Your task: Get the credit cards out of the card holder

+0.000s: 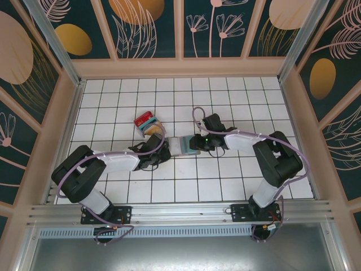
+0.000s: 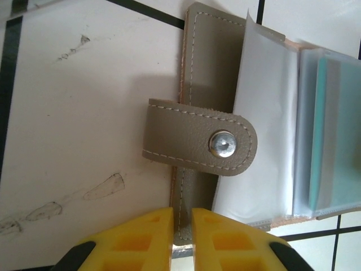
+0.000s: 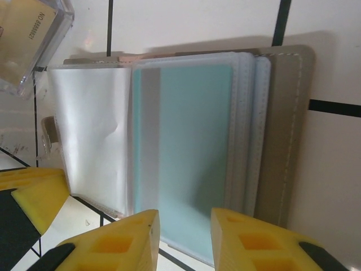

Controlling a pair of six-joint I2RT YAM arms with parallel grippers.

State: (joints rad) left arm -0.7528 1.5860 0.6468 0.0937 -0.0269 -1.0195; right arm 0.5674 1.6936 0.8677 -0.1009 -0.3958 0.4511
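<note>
The teal credit card lay sleeved in the open card holder, just ahead of the right hand, whose fingers were parted astride its near edge. The holder's cover was about to be pinched by the narrowed left hand. Were the clear sleeve gripped too, the holder might be dragged.
</note>
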